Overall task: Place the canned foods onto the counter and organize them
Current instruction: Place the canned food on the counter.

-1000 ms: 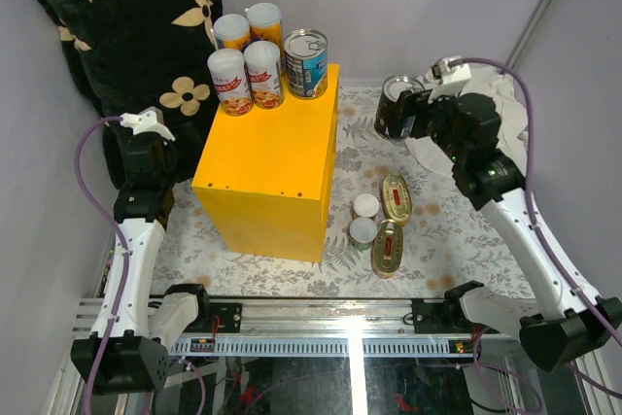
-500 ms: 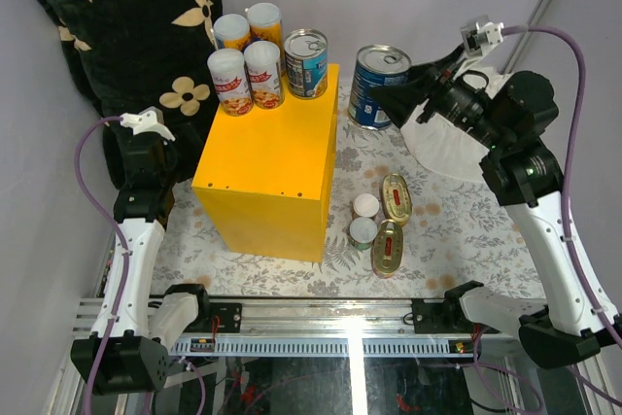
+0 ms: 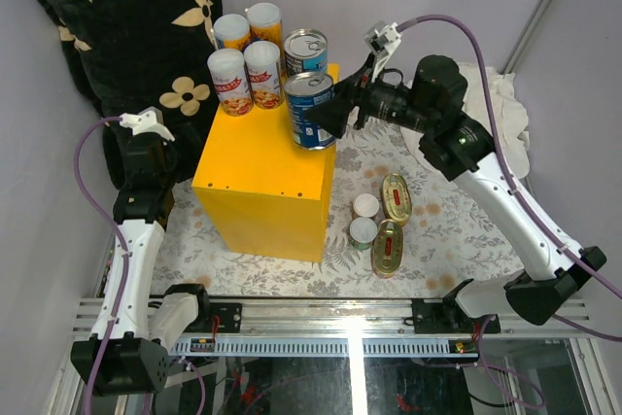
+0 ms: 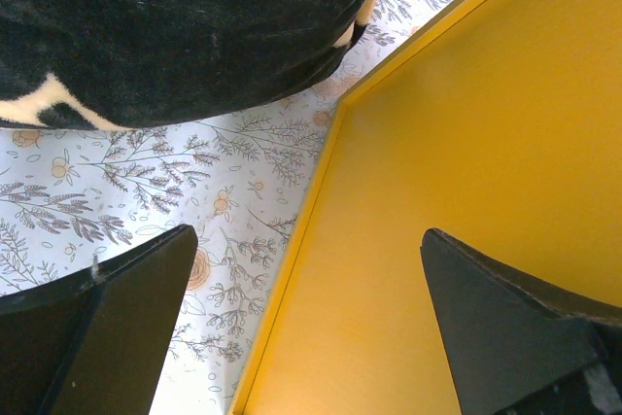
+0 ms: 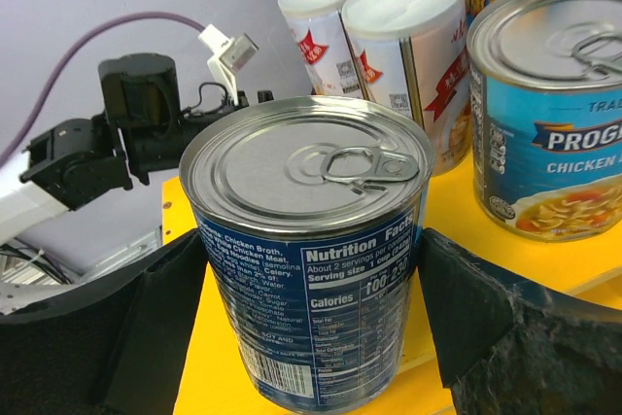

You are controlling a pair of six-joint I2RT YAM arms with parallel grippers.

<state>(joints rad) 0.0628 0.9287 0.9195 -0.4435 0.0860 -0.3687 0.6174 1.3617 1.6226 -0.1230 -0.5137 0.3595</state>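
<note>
My right gripper (image 5: 311, 274) is shut on a wide blue-labelled can (image 5: 311, 250), its jaws pressed against both sides. In the top view this can (image 3: 311, 109) is upright over the back right part of the yellow counter (image 3: 262, 177), just in front of a second blue can (image 3: 305, 51). I cannot tell whether its base touches the top. Several slim white-lidded cans (image 3: 245, 55) stand at the counter's back left. Two slim cans (image 3: 364, 218) and two oval gold tins (image 3: 392, 221) are on the table, right of the counter. My left gripper (image 4: 306, 328) is open and empty, low beside the counter's left side.
A black flower-patterned pillow (image 3: 126, 17) leans at the back left, close to my left arm (image 3: 144, 172). A white cloth bundle (image 3: 491, 104) lies at the back right. A floral cloth (image 3: 457, 221) covers the table. Grey walls close in on both sides.
My right arm has swung left, carrying the blue can from the table's back right to over the counter's right side. The left arm has not moved.
</note>
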